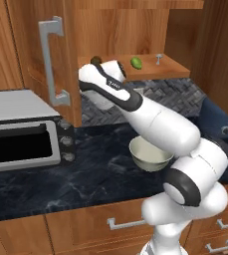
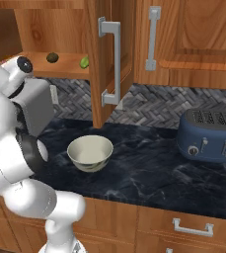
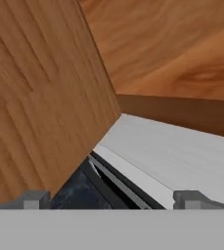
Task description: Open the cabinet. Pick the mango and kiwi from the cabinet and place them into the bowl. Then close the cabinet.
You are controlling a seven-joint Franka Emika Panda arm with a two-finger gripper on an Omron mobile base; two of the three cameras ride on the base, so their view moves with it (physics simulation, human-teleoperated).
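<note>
Cabinet shelf (image 1: 165,67) — kiwi (image 1: 95,60), mango (image 1: 136,63); dark marble counter (image 1: 85,174) — bowl (image 1: 148,154), toaster oven (image 1: 23,130), blue toaster (image 2: 210,134).

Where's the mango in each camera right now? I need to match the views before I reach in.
Left base view: the mango lies on the cabinet shelf, upper middle, right of the kiwi.
Right base view: mango upper left, partly behind the open door's edge, kiwi to its left.
Hand view: not in it.
Shared landmark: the bowl on the counter below.
</note>
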